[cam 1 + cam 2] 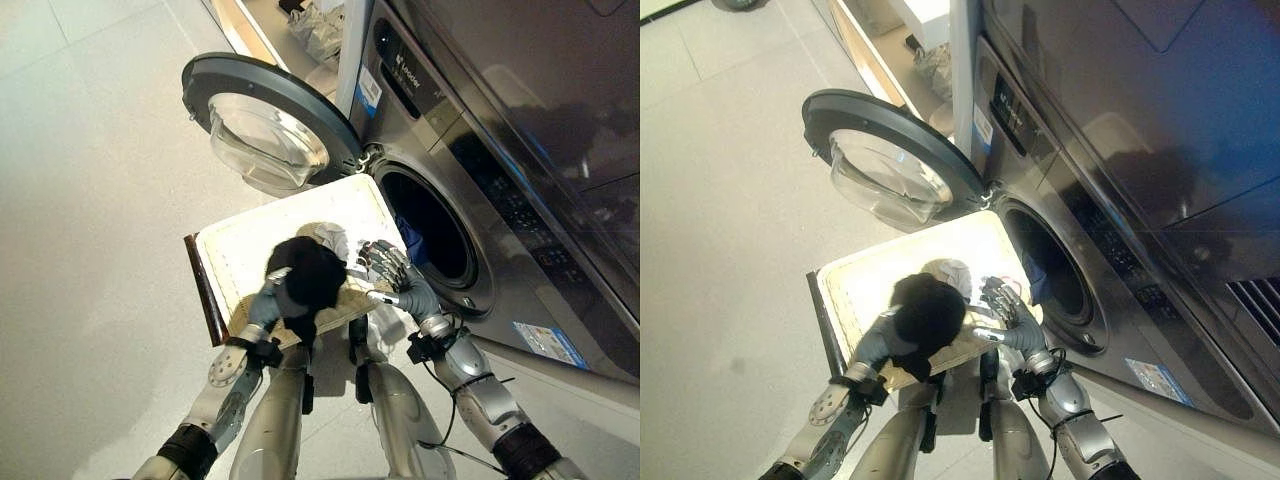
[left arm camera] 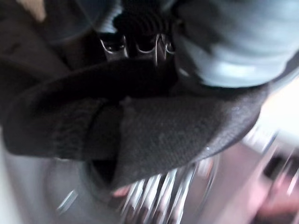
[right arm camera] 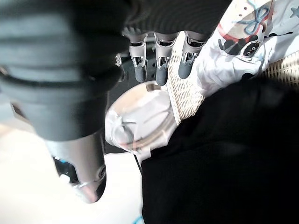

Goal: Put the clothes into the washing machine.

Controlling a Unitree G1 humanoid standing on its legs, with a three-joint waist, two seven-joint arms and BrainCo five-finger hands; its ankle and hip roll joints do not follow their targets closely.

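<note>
Where black garment [image 1: 305,275] bunches, left hand [image 1: 268,302] fingers seemingly buried

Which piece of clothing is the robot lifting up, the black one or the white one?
The black garment, bunched in the left hand. The white patterned garment lies in the basket.

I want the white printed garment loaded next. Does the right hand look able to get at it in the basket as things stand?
Probably yes. The right hand hovers open over the basket, right beside the white printed garment, with nothing between them. The black garment, held in the left hand, sits just to the side.
</note>
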